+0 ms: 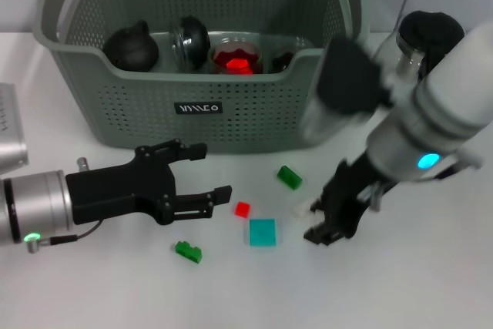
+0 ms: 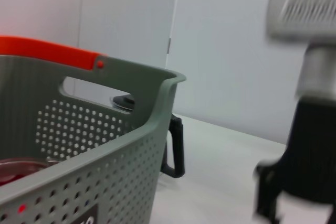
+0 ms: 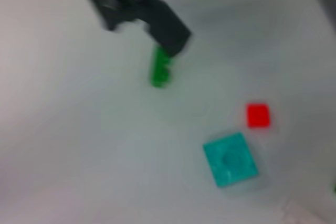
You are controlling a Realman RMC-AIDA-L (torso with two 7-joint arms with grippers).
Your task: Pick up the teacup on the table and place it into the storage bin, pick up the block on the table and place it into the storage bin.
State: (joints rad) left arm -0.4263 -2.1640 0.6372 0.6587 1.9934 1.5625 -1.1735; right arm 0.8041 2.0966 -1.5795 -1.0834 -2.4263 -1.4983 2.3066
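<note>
While the basket (image 1: 200,98) stands at the table's (image 1: 431,283) back, the left gripper (image 1: 212,175) hovers spread before it; the right gripper (image 1: 323,221), slightly parted, hangs beside the teal block (image 1: 262,232), red block (image 1: 242,209) and green bricks (image 1: 290,177).

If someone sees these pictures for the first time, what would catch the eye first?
Probably the big grey-green storage bin at the back of the table, with dark round items and something red inside. In front of it, small blocks lie scattered between the left gripper and the right gripper; the teal block is the largest.
</note>
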